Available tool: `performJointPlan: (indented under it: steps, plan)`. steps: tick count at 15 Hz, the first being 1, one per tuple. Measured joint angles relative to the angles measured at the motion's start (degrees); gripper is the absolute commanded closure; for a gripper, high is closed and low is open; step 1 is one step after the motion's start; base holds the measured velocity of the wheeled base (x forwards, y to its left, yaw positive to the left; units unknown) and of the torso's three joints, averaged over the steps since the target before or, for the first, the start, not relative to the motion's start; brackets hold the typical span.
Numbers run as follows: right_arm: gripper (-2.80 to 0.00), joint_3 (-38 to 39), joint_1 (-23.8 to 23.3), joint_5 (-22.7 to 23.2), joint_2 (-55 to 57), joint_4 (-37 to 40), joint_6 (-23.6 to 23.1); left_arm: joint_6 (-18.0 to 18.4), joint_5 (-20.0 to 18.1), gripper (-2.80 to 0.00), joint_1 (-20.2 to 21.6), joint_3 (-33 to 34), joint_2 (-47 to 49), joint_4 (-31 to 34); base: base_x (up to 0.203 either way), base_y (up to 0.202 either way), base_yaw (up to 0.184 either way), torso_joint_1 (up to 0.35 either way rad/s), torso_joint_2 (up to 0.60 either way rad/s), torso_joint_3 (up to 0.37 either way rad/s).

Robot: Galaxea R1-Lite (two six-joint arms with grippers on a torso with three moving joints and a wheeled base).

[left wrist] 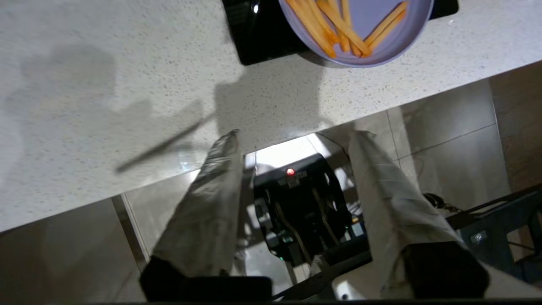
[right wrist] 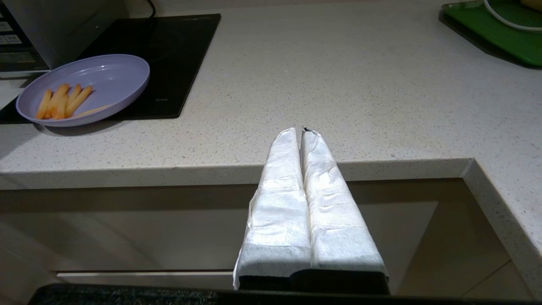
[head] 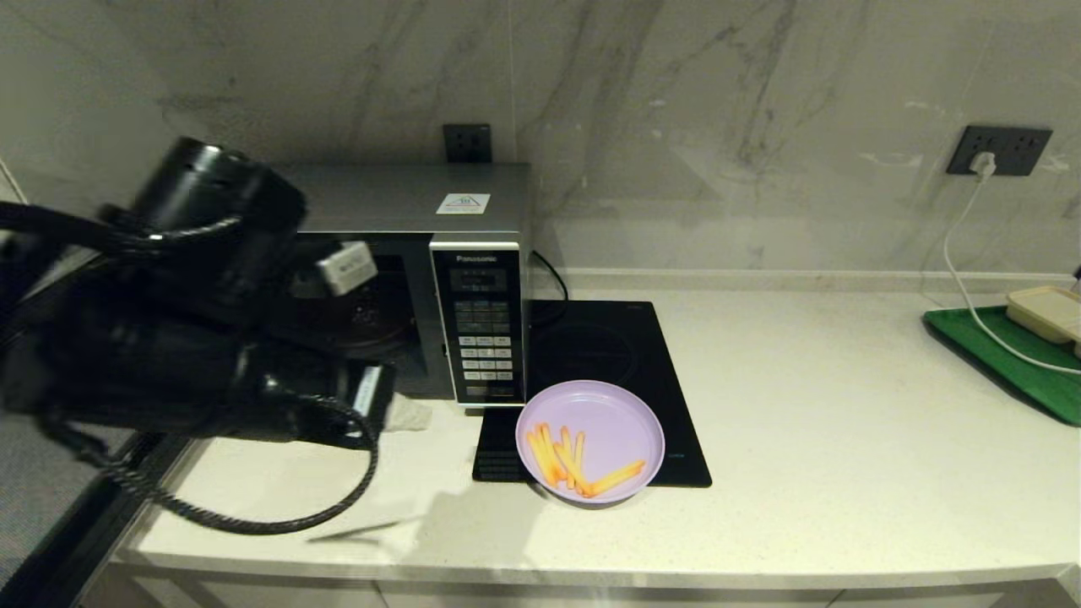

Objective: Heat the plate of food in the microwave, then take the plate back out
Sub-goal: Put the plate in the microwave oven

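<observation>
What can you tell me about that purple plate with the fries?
The plate is round, lilac and plastic-looking, with a low rim. It lies flat, mostly on the black hob's front part, its near edge over the pale counter, beside the microwave. A few orange-yellow fries lie on its near side. No gripper touches it.

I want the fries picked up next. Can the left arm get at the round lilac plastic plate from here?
Probably yes: the left gripper is open and empty at the counter edge, and bare counter lies between it and the round lilac plastic plate.
</observation>
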State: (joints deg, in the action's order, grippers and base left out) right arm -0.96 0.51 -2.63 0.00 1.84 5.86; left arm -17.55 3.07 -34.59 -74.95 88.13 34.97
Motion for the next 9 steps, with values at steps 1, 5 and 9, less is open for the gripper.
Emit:
performJointPlan:
  steps: [1,5,9]
  plan:
    - [0.00,0.0,0.0,0.0,0.0,0.0,0.0,-2.6,0.6,-2.80,-1.2,-2.7,3.7,0.8,0.000,0.000,0.000,0.000,0.00,0.000]
    - [0.00,0.0,0.0,0.0,0.0,0.0,0.0,-14.7,2.0,-2.80,-3.8,-14.5,16.8,6.4,0.000,0.000,0.000,0.000,0.00,0.000]
    - [0.00,0.0,0.0,0.0,0.0,0.0,0.0,-16.9,8.6,-2.80,-4.1,-17.5,25.2,7.2,0.000,0.000,0.000,0.000,0.00,0.000]
